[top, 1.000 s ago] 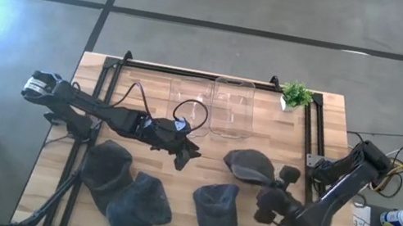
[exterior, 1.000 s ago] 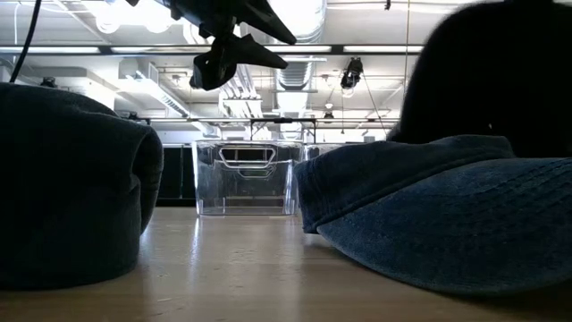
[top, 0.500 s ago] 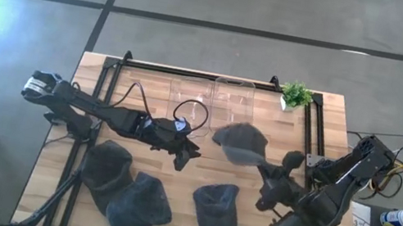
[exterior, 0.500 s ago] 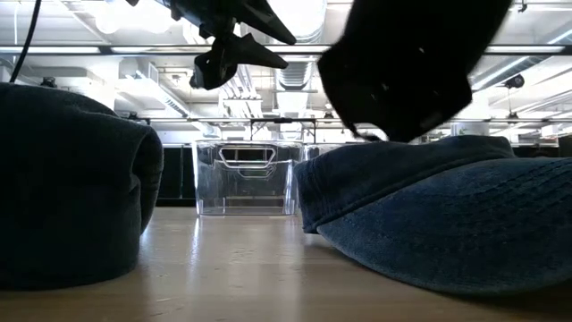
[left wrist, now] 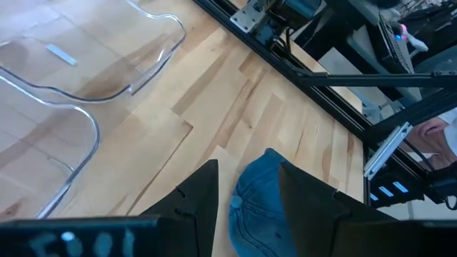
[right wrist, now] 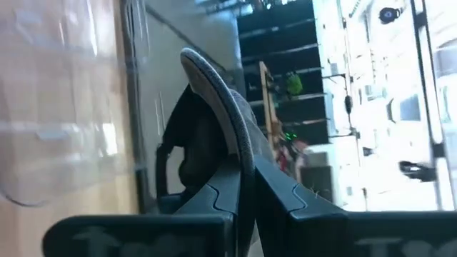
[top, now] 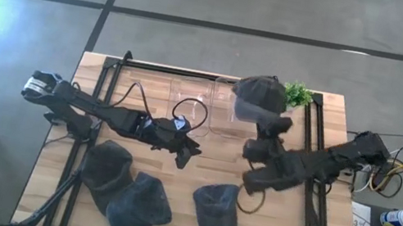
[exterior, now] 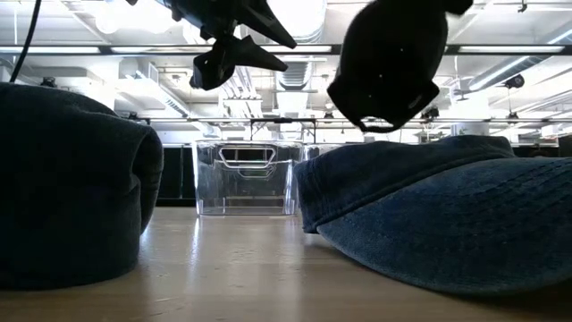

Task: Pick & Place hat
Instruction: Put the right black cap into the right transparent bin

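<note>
My right gripper (top: 265,123) is shut on a dark grey hat (top: 258,93) and holds it in the air above the far right corner of the right clear bin (top: 231,107), beside the small plant (top: 296,94). In the low view this hat (exterior: 389,63) hangs high above the table. My left gripper (top: 188,153) hovers open near the table's middle, above bare wood in front of the left clear bin (top: 189,101). Three more dark blue hats lie flat on the near half of the table (top: 107,167), (top: 139,205), (top: 216,210). My right gripper pinches the grey hat's brim (right wrist: 218,89) between its two fingers (right wrist: 232,187), which lie on either face of the curved brim. The fingers come at it from the table's near side, slanting toward the far edge. The hat is lifted clear of the table and hangs free.
Two clear plastic bins stand side by side at the table's far middle. A black frame (top: 310,132) runs around the table's edges. The left wrist view shows one blue hat (left wrist: 260,207) on the wood below my left gripper (left wrist: 246,170). Bare wood lies between the bins and the hats.
My right gripper has lifted the grey hat off the table's right middle and carried it up and toward the far edge, until it is over the right bin's far corner. The right arm has swung and stretched out toward the table's middle. My left arm has kept still.
</note>
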`<state>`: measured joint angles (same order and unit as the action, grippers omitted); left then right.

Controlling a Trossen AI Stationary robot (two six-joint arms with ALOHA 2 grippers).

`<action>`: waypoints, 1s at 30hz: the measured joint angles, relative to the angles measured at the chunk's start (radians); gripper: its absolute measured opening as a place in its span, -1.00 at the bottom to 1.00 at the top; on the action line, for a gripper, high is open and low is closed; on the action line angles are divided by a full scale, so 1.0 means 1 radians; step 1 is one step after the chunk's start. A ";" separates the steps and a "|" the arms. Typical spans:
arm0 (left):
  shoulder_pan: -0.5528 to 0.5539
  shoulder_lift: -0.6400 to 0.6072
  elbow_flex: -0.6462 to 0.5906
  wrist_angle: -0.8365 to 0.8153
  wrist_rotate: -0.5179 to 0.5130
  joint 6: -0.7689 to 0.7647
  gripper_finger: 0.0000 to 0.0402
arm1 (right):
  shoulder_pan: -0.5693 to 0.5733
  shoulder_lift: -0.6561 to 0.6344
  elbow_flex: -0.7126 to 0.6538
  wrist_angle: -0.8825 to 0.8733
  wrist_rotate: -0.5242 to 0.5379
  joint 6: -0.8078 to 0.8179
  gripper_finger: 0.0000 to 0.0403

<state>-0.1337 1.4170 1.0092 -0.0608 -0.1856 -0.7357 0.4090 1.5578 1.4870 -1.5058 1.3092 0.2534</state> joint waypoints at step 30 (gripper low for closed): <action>0.000 0.000 0.000 0.000 -0.026 0.006 -0.30 | -0.249 0.002 -0.436 1.069 -0.221 -1.181 -0.89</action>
<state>-0.1333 1.4174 1.0092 -0.0605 -0.2119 -0.7296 0.1598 1.5597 1.0506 -0.4373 1.0882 -0.9279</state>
